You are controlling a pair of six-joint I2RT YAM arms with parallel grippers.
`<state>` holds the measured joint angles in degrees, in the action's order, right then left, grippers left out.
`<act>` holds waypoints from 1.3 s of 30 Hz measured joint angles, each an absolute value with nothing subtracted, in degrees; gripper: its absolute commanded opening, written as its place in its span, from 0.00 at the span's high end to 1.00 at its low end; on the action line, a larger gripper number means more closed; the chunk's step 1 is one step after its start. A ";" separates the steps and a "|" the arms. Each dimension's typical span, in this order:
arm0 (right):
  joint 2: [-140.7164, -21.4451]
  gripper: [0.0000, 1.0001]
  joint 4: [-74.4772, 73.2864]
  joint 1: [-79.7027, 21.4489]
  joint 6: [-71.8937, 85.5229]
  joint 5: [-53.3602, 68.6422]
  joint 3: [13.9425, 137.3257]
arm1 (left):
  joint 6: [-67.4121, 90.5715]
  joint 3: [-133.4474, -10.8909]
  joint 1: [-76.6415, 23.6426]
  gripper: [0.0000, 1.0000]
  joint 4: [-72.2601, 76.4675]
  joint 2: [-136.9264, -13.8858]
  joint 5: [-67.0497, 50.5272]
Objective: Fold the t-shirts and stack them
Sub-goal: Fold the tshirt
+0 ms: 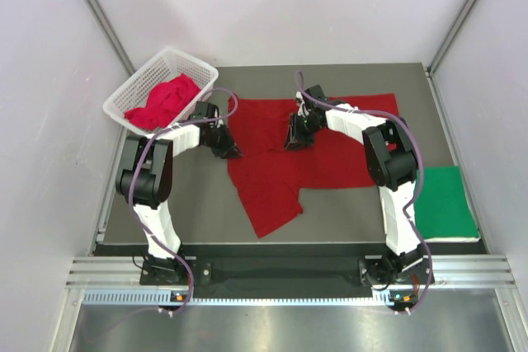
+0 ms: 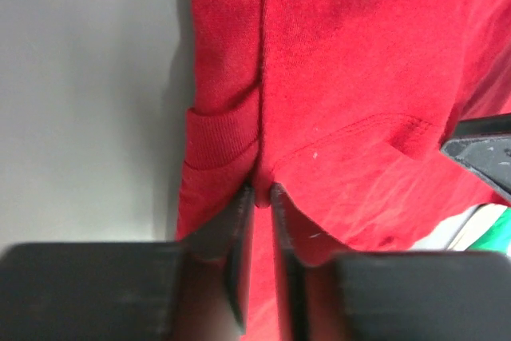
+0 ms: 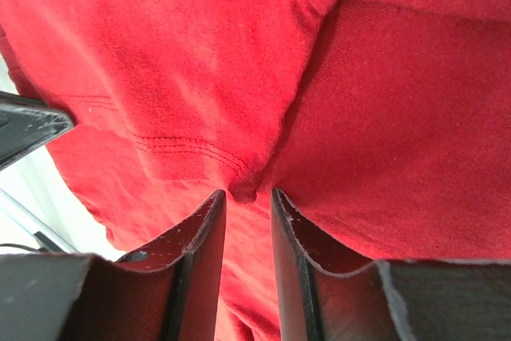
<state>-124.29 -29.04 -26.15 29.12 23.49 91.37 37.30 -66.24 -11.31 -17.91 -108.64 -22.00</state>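
I count three shirts: one red t-shirt (image 1: 268, 191), one pinkish t-shirt (image 1: 167, 100), one green t-shirt (image 1: 444, 201). One basket (image 1: 124, 98). Two grippers: left gripper (image 1: 230, 152), right gripper (image 1: 295, 142).

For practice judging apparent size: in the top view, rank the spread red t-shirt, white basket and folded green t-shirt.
1. spread red t-shirt
2. white basket
3. folded green t-shirt, only slightly smaller than the basket

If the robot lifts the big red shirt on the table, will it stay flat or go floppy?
Probably floppy: the red shirt puckers where the left hand pinches it and the open right hand straddles it. It would likely sag between them, and looks light, being thin cloth.
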 measured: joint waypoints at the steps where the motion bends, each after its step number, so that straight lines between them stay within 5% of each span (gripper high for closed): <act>1: -124.29 0.71 -28.97 -26.15 29.12 23.59 91.37 | 37.08 -66.28 -11.31 0.89 -17.93 -108.84 -21.98; 3: -124.29 0.72 -28.99 -26.15 29.12 23.68 91.37 | 37.01 -66.63 -11.31 1.00 -18.02 -109.43 -22.39; 6: -124.29 0.78 -28.95 -26.15 29.12 23.73 91.37 | 36.86 -67.13 -11.31 1.00 -18.09 -109.78 -22.63; 10: -124.33 1.00 -28.97 -26.15 29.43 23.75 91.39 | 36.86 -67.92 -11.31 1.00 -18.33 -110.24 -23.00; 39: -116.81 1.00 -30.52 -24.91 28.80 20.58 87.92 | 40.93 -69.56 -14.61 1.00 -27.42 -101.49 -23.03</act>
